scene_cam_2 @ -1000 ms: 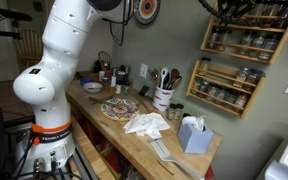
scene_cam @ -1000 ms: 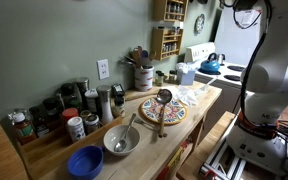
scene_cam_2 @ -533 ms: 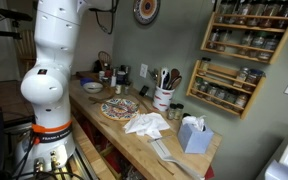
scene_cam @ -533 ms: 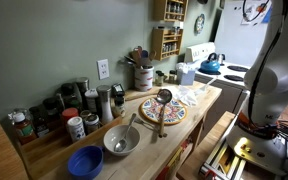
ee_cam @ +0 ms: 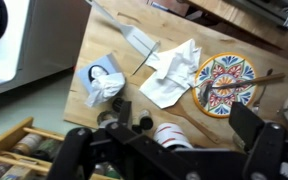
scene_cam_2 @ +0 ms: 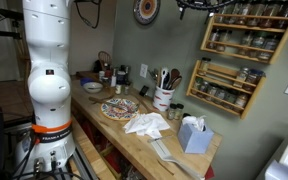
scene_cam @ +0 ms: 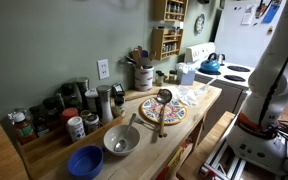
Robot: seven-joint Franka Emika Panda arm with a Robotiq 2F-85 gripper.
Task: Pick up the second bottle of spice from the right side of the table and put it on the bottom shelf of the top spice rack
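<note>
My gripper (ee_cam: 164,146) is open, its two dark fingers spread wide with nothing between them. It hangs high over the light-wood table (ee_cam: 114,40), beside the wall racks. In an exterior view the gripper (scene_cam_2: 196,6) sits at the top edge, just left of the top spice rack (scene_cam_2: 246,28). That rack (scene_cam: 168,9) holds several jars, and its bottom shelf (scene_cam_2: 242,50) is a thin board. I cannot tell which jar is the spice bottle. Small bottles (scene_cam_2: 174,110) stand on the table by the utensil crock.
Below the gripper lie a tissue box (ee_cam: 102,85), a white cloth (ee_cam: 174,72), a patterned plate (ee_cam: 224,82) with a ladle, and a striped utensil crock (ee_cam: 169,135). A second jar rack (scene_cam_2: 229,88) hangs lower. The white stove (scene_cam: 219,72) adjoins the table's end.
The jaws have opened. The arm has swung back from the rack, its upper part partly leaving both exterior views.
</note>
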